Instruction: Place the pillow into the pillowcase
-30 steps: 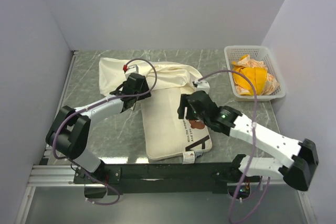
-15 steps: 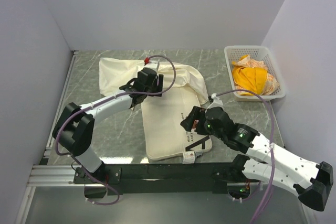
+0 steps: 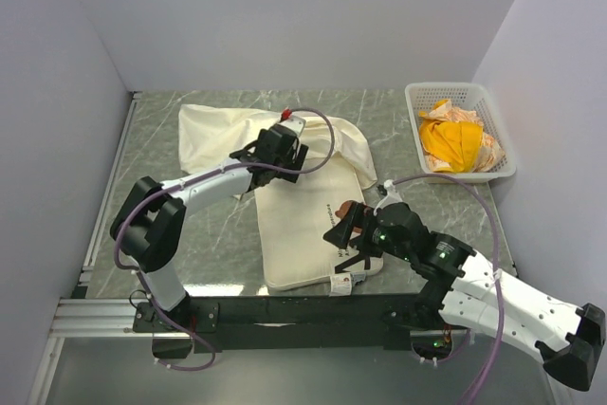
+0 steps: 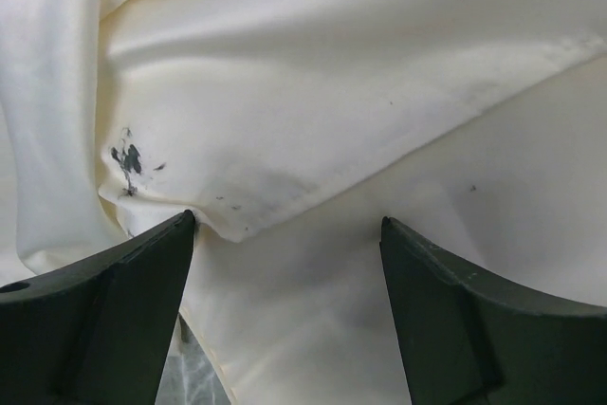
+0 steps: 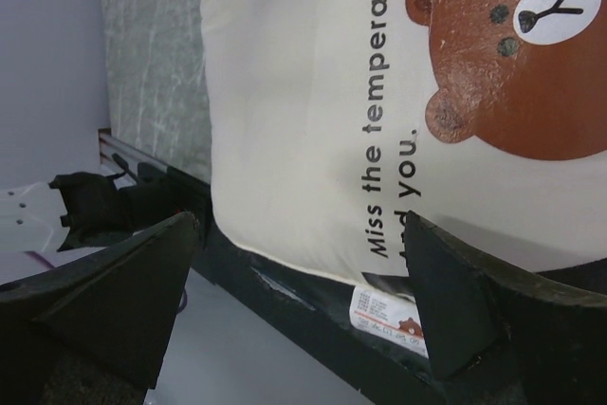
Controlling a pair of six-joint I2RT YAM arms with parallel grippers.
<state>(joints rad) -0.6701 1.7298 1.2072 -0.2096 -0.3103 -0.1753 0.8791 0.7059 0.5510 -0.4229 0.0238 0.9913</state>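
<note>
Across the middle of the tabletop (image 3: 204, 234) the pillow (image 3: 302, 225) lies flat. Its long axis runs from the near edge toward the back, with the tags (image 3: 342, 282) at the near end. The pillowcase (image 3: 213, 130) is bunched at the back left, and its hem lies over the pillow's far end. You can expect the pillow to be light, plump and springy: it probably squashes under a pinch and sags if lifted by one corner, so take it at the near seam or a near corner. The pillowcase looks thin, limp and a little sheeny, so it is likely to slip. Pinch a single layer right at the hem if you want the mouth to open. Your left gripper (image 3: 275, 160) hangs over that hem with its jaws apart, holding nothing. Your right gripper (image 3: 343, 232) sits over the bear print (image 5: 517, 64) by the near right corner, jaws likewise spread and empty
</note>
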